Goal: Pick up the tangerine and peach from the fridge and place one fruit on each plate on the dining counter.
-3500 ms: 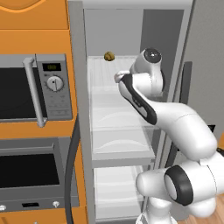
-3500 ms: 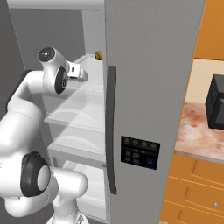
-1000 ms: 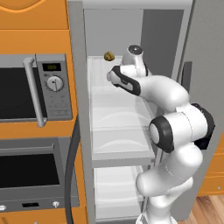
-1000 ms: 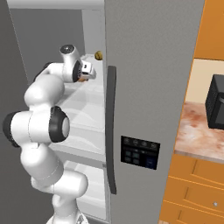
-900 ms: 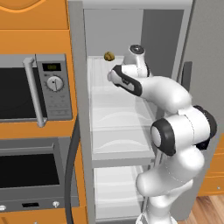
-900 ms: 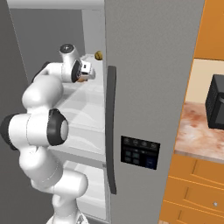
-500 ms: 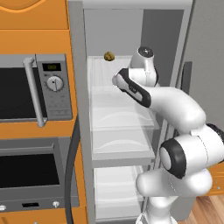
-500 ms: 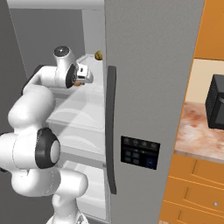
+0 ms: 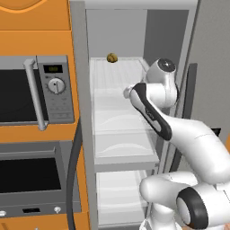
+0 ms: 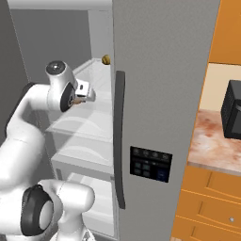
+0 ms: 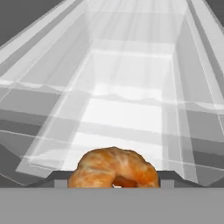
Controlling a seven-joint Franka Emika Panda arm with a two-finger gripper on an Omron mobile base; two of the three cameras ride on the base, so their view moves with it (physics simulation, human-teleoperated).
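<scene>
Drawing back from the depth of the fridge (image 9: 81,117), my arm had pulled the hand out toward the open front over the last second; a second before it had reached further in, close to the fridge's upper shelf. My pincer (image 11: 113,177) was clamped on an orange fruit (image 11: 113,167), which sat between the tips in front of the fridge's glass shelves. Its red-orange flush suggested the peach, but I could not tell it surely from the tangerine. I judged the pick as made, so this fruit was ready to go to a plate on the dining counter, with the second fruit yet to fetch.

Counted: one fruit in my grip; one olive-brown lump (image 9: 112,57) at the back of the fridge's upper shelf, not mine to take; one microwave (image 9: 31,92) just left of the fridge.
</scene>
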